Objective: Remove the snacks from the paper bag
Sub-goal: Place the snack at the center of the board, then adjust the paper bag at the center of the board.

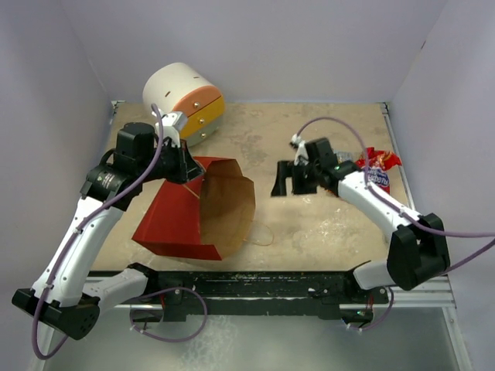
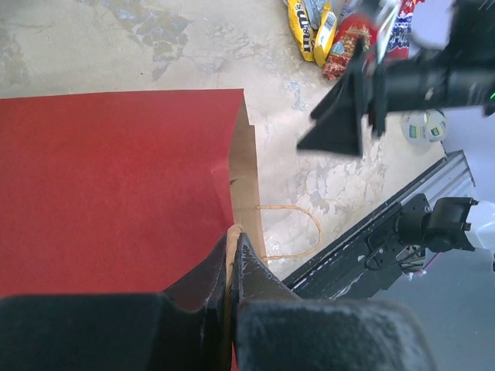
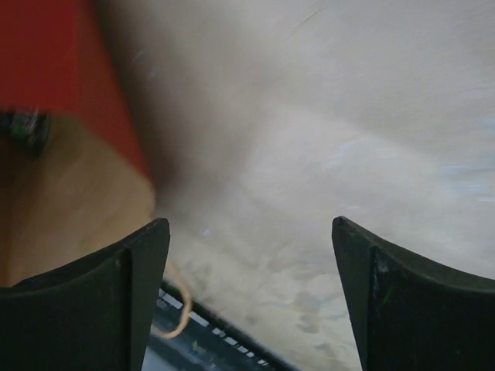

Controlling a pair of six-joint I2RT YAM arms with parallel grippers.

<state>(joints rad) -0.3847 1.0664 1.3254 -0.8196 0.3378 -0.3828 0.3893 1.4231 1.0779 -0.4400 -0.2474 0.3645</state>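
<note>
The paper bag [image 1: 174, 220] lies on its side at the left of the table [image 1: 325, 232], red outside up and kraft mouth gaping toward the middle. From above we see no packet in the part of the interior that shows (the deep end is hidden, so we cannot call it empty). The snacks [image 1: 377, 168] we can see sit in a heap near the right edge, well apart from the bag: a red bag with a blue-white logo, and yellow packets [image 2: 309, 27] beside it in the left wrist view. The left gripper [image 2: 234, 241] is clamped tight on the twisted handle at the upper side of the mouth, holding it lifted open. The right gripper [image 1: 288, 179] hangs between mouth and heap with its jaws spread wide and nothing in them. We judge the main risk to sit at that pinch: a bag held by one thin handle may tear or slip if the right arm pushes in and drags the bag, and the mouth would then sag shut. A wide jaw going in could also snag the rim or the loose twisted handle [image 2: 290, 232] lying just before the mouth, shoving the bag back toward the drawer unit [image 1: 186, 100]. A blind reach may close on paper rather than a packet.
</note>
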